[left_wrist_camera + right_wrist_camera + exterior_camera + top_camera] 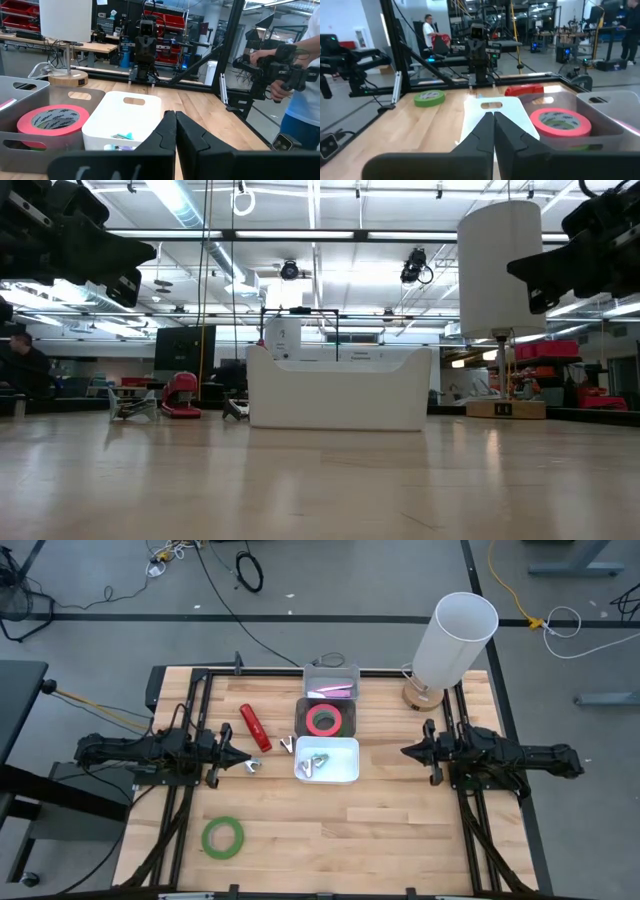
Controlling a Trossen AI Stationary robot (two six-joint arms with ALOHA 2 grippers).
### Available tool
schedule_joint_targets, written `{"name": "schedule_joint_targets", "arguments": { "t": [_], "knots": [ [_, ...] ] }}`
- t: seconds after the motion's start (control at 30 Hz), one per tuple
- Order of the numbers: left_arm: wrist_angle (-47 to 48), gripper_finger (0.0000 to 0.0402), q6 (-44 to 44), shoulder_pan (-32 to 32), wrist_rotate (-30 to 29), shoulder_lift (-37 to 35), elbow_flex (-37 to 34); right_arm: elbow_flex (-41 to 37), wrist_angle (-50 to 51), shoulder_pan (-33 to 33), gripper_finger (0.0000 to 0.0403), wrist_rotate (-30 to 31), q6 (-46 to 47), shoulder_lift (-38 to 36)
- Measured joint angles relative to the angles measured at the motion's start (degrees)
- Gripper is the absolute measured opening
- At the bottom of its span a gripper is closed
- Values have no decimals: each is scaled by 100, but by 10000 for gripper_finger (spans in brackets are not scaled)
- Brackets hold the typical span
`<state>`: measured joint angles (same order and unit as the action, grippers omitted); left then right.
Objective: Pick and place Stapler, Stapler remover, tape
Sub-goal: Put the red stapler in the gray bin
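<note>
A red stapler (254,727) lies on the wooden table, left of the bins; it also shows in the right wrist view (524,90). A silvery staple remover (252,767) lies just ahead of my left gripper (238,754), which is shut and empty. A second remover (287,745) lies beside the white bin (345,772), which holds small silvery items. A pink tape roll (323,720) sits in a dark bin (300,712). A green tape roll (223,837) lies flat near the front left. My right gripper (406,751) is shut and empty, right of the white bin.
A clear bin (332,673) with a pink item stands behind the dark bin. A tall white lamp (452,640) on a wooden base stands at the back right. A person (295,85) holding a device stands beyond the table. Bare wood lies along the front.
</note>
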<state>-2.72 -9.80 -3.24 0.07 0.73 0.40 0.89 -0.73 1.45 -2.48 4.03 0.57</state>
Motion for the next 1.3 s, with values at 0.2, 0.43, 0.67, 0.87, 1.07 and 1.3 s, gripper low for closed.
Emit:
{"name": "schedule_joint_targets", "arguments": {
  "t": [0.2,0.43,0.67,0.87,1.07,1.3],
  "knots": [
    [0,3,2,1,0,0,-1,0,-2,-113,13,0,-17,-60],
    [0,3,2,0,0,0,-2,0,-4,-172,13,2,-20,-60],
    [0,3,2,0,0,0,-1,0,-4,-172,13,2,-24,-60],
    [0,3,0,2,0,0,-1,0,-7,-172,13,4,-38,-58],
    [0,3,2,2,0,0,0,0,-7,-172,13,4,-37,-58],
    [0,3,2,1,0,0,-1,0,-7,-172,13,4,-35,-58]
  ]
}}
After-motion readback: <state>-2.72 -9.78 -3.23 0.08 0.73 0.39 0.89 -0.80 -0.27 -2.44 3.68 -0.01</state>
